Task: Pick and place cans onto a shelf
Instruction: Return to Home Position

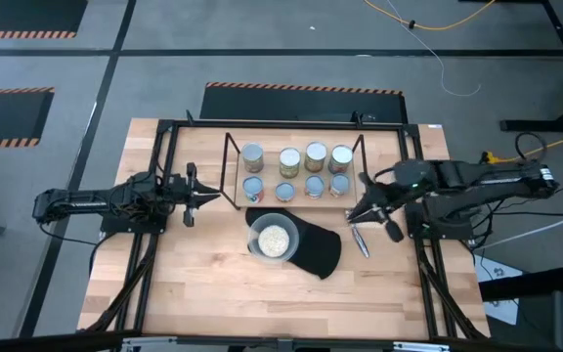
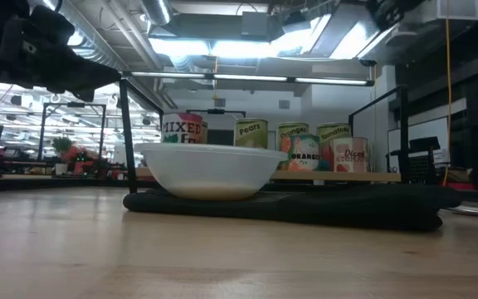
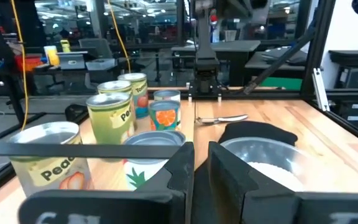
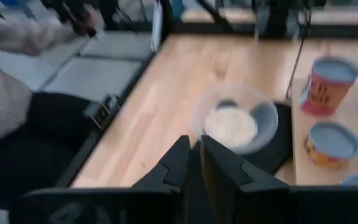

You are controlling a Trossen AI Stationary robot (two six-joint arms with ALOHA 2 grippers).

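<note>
Several cans [image 1: 289, 159] stand in two rows on the shelf [image 1: 231, 161], a black rod rack at the table's far middle. The low view shows their labels [image 2: 251, 133] behind a white bowl. My left gripper [image 1: 210, 197] hovers level just left of the shelf, shut and holding nothing; its wrist view looks past the fingers [image 3: 201, 174] at the cans [image 3: 110, 112]. My right gripper [image 1: 353, 214] hangs above the table near the shelf's right front corner, tipped downward, shut and holding nothing [image 4: 194, 162].
A bowl of pale grains [image 1: 273, 239] sits on a black mat [image 1: 321, 254] just in front of the shelf. A silver spoon [image 1: 360, 241] lies right of the mat. A person's sleeve [image 4: 5, 37] shows beyond the table edge. Bare wood lies toward the near edge.
</note>
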